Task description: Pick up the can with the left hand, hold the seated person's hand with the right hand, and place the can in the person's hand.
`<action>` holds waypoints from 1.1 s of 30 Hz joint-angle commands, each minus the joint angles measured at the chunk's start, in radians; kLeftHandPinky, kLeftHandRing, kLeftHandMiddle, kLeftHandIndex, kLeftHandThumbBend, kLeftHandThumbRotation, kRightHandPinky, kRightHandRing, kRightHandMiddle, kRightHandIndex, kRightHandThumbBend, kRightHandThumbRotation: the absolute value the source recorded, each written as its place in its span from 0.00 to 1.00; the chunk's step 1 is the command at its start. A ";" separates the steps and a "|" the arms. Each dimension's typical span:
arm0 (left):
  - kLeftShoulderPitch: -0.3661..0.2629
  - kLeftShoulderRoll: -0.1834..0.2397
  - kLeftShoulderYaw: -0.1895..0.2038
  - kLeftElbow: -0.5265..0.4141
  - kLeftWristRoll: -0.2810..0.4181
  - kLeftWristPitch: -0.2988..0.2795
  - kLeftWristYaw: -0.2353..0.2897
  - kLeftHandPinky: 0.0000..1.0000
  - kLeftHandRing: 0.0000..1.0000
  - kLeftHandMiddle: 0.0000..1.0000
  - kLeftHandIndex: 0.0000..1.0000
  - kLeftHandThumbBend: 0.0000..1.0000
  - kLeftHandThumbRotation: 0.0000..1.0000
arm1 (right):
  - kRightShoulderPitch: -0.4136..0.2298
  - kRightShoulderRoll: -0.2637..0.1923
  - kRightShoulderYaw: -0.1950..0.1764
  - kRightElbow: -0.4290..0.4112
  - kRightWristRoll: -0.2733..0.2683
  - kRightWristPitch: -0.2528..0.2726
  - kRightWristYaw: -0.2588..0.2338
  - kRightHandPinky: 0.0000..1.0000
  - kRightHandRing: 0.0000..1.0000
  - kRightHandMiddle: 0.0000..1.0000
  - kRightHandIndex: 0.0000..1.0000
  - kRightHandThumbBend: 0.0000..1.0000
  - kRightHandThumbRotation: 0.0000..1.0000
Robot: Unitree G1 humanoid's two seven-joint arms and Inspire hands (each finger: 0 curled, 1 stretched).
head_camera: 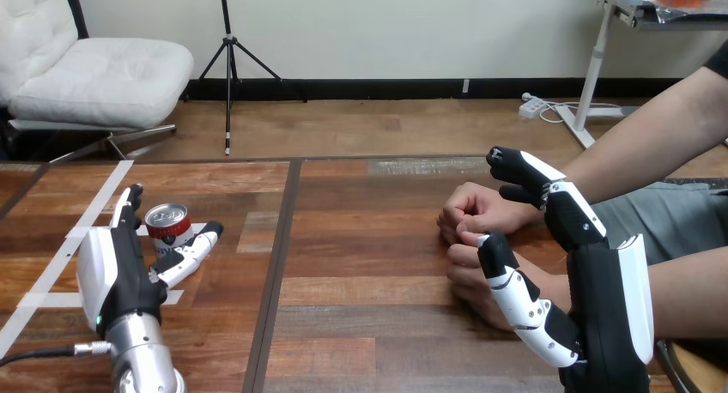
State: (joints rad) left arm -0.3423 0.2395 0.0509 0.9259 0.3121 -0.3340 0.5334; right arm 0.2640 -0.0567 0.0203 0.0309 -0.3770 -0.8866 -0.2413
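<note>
A silver-topped can (pixel 167 225) with a red and dark label stands upright on the left part of the wooden table (pixel 369 273). My left hand (pixel 116 269) sits just left of it, open, with straight fingers reaching past the can's far side and the thumb (pixel 191 250) lying along its near side. I cannot tell whether the hand touches the can. The person's two hands (pixel 470 217) rest together, loosely closed, on the table at the right. My right hand (pixel 601 290) is open beside them, its fingers (pixel 528 174) over the person's wrist and its thumb (pixel 513 290) in front of the nearer hand.
White tape strips (pixel 60 256) run across the table's left part, under and behind my left hand. A dark seam (pixel 276 264) divides the tabletop down the middle. The person's forearms (pixel 652 136) come in from the right edge.
</note>
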 commanded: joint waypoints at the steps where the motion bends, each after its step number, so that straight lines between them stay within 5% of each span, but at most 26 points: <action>1: -0.100 0.027 -0.017 0.023 0.010 -0.016 0.004 0.79 0.85 0.89 0.89 0.79 0.33 | -0.055 -0.011 -0.012 -0.007 0.011 -0.014 -0.002 0.74 0.79 0.80 0.79 0.43 0.61; 33: -0.149 0.034 -0.023 0.115 0.019 -0.015 0.015 0.80 0.88 0.92 0.91 0.80 0.38 | -0.056 -0.025 -0.015 -0.009 0.003 -0.016 -0.009 0.76 0.80 0.80 0.78 0.43 0.63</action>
State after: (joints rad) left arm -0.4041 0.2396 0.0446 1.0287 0.3222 -0.3340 0.5387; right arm 0.2640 -0.0809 0.0168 0.0309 -0.3791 -0.8866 -0.2423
